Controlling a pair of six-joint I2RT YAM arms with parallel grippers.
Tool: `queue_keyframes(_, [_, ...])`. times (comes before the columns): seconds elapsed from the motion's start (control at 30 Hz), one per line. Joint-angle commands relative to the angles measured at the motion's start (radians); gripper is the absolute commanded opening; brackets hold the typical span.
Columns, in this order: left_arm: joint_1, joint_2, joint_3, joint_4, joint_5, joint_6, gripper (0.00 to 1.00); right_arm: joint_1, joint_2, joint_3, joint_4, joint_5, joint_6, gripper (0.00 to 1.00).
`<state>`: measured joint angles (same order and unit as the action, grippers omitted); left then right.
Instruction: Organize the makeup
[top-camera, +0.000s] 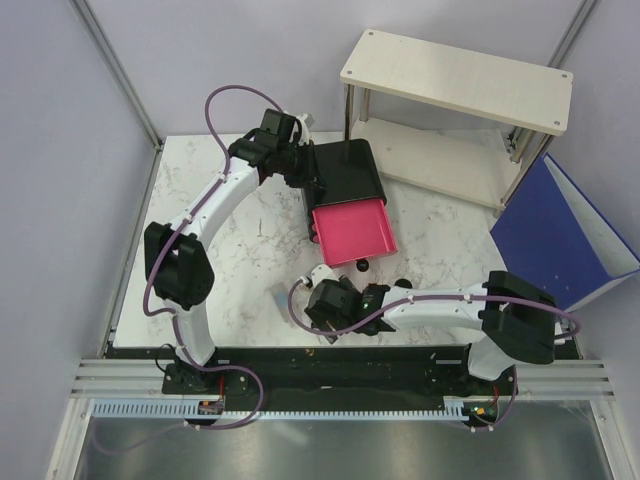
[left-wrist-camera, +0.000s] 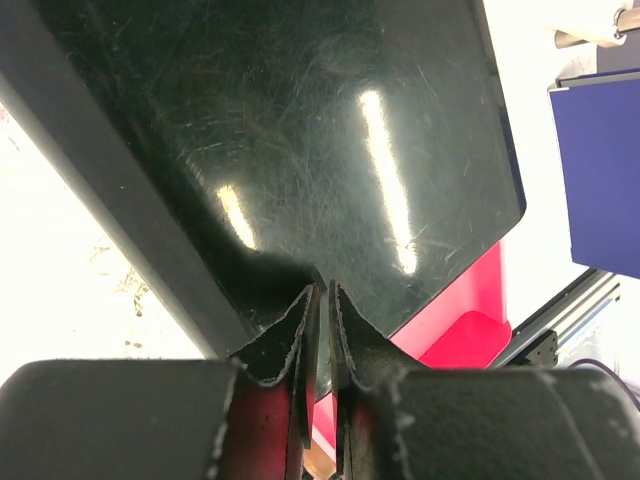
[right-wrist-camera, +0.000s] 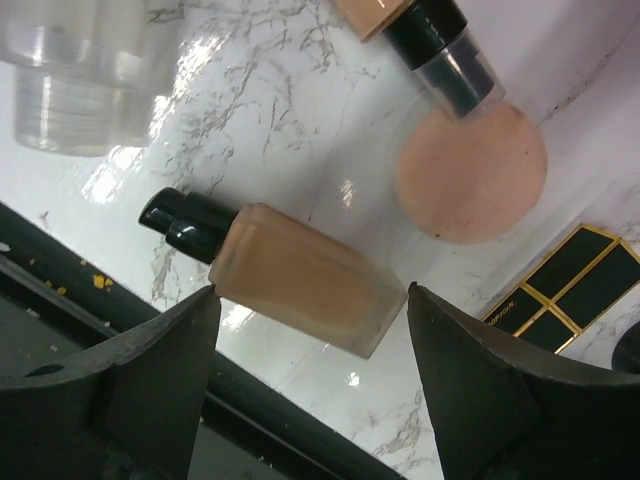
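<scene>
**Item:** tan bottle (right-wrist-camera: 295, 285) with a black cap (right-wrist-camera: 185, 222). It lay on its side on the tabletop (right-wrist-camera: 270, 90), close to the near edge and about midway along it.

**Right gripper (right-wrist-camera: 311, 300):** you had it over the bottle with the jaws wide, one on each side of the body and neither touching.

**Handling, as judged:** stiff and glass-like, probably smooth and slippery, weighty for its size, and breakable if dropped.

**Where to hold:** your best grip was across the middle of the flat-sided body. The cap was narrow and round and would likely have let the bottle swing.

**Neighbours:** a peach disc (right-wrist-camera: 470, 175) and a second bottle (right-wrist-camera: 425, 35) lay just beyond it. A black-gold compact (right-wrist-camera: 575, 280) was off to one side, near enough to mind when you closed.

**Left gripper (left-wrist-camera: 322, 290):** the jaws were narrow, almost together, with nothing seen between them. The tips were against the black box (left-wrist-camera: 300, 120) toward the far edge.

**Pink drawer (top-camera: 352, 232):** it stood open toward you
</scene>
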<state>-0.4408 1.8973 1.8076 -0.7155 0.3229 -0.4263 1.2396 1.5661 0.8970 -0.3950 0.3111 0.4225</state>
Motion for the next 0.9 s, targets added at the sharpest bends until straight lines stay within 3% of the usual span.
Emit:
queue_keyframes(0.0, [-0.003, 0.026, -0.053, -0.16, -0.061, 0.075, 0.17, 0.006, 0.044, 0.036, 0.038, 0.042, -0.004, 0.8])
queue_keyframes(0.2, [-0.003, 0.029, -0.06, -0.162, -0.059, 0.078, 0.17, 0.023, 0.068, 0.052, 0.053, 0.013, -0.004, 0.61])
queue_keyframes(0.27, [-0.004, 0.029, -0.062, -0.16, -0.058, 0.077, 0.17, 0.03, 0.066, 0.052, 0.054, 0.013, -0.001, 0.47])
queue_keyframes(0.3, [-0.004, 0.029, -0.063, -0.162, -0.059, 0.077, 0.17, 0.032, 0.064, 0.052, 0.053, 0.013, 0.002, 0.33])
queue_keyframes(0.37, [-0.004, 0.031, -0.063, -0.162, -0.061, 0.077, 0.17, 0.041, 0.06, 0.052, 0.05, 0.006, 0.001, 0.2])
queue_keyframes(0.4, [-0.003, 0.031, -0.063, -0.162, -0.061, 0.078, 0.17, 0.044, 0.057, 0.052, 0.048, 0.006, -0.001, 0.07])
queue_keyframes(0.43, [-0.003, 0.032, -0.063, -0.162, -0.062, 0.078, 0.17, 0.046, 0.054, 0.054, 0.042, 0.006, -0.002, 0.02])
queue_keyframes(0.87, [-0.003, 0.043, -0.063, -0.16, -0.061, 0.08, 0.16, 0.078, -0.037, 0.088, -0.039, 0.036, 0.004, 0.0])
